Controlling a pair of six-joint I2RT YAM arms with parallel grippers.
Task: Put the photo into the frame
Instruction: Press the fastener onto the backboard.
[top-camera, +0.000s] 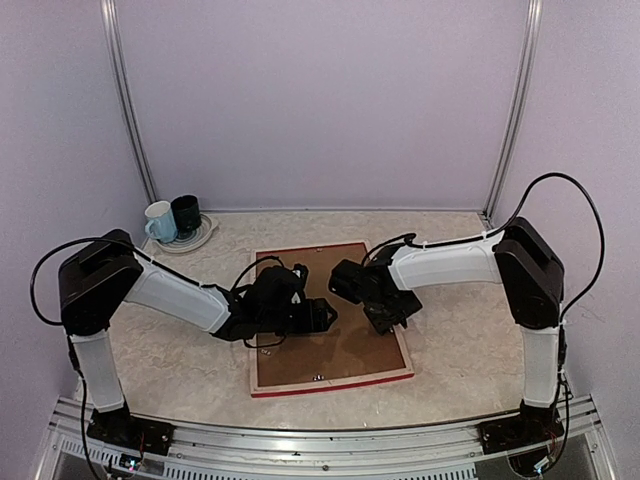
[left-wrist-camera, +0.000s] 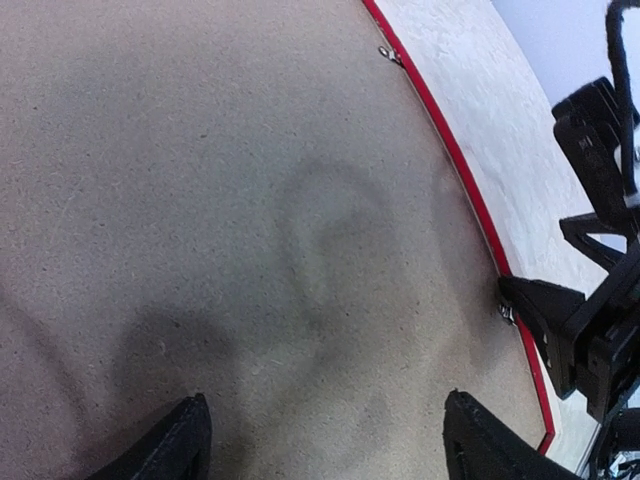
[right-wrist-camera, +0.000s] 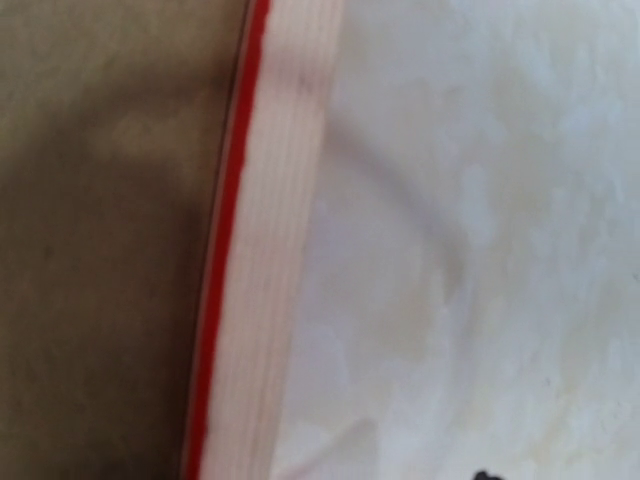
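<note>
Left fingers (left-wrist-camera: 180, 440), wide, hang over the brown board (top-camera: 345, 350) inside the frame (top-camera: 330, 381); right fingers (left-wrist-camera: 548, 312) at its edge, state unclear. White mug (top-camera: 159, 222) and dark mug (top-camera: 186, 213) share a plate (top-camera: 206, 236).

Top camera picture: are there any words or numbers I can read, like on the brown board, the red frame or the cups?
There is no text to read.
The brown backing board is plain, with no print.
The frame shows pale wood and its red edge and has no label.
The white mug and the dark mug show no writing, but they are too small to be sure.
Both wrist views show no text either.
</note>
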